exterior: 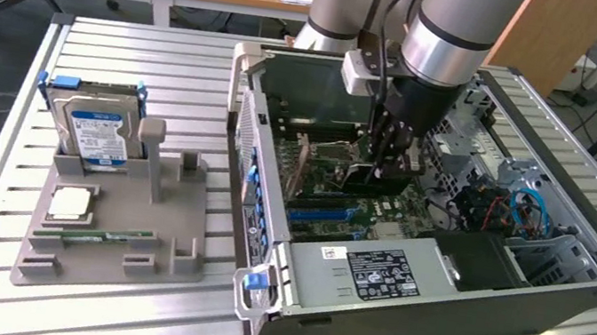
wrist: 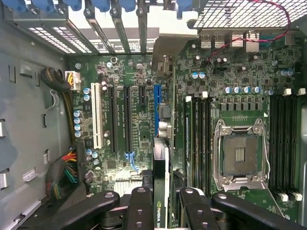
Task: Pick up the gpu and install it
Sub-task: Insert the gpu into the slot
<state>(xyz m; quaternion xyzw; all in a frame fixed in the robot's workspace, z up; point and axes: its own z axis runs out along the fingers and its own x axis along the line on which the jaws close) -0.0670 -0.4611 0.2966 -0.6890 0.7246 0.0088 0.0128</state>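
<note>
my claw (wrist: 163, 205) clamped on gpu (wrist: 160, 179), card edge above blue slot (wrist: 157, 103); i fear tilt jams connector.

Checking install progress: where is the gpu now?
Wrist view: the gpu sits in the gripper, inside the computer case, edge-on over the motherboard near the blue slot.

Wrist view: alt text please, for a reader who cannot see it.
The gripper holds the gpu edge-on between its black fingers, over a green motherboard. The card lines up with a blue expansion slot; an empty processor socket sits beside the memory slots.
</note>
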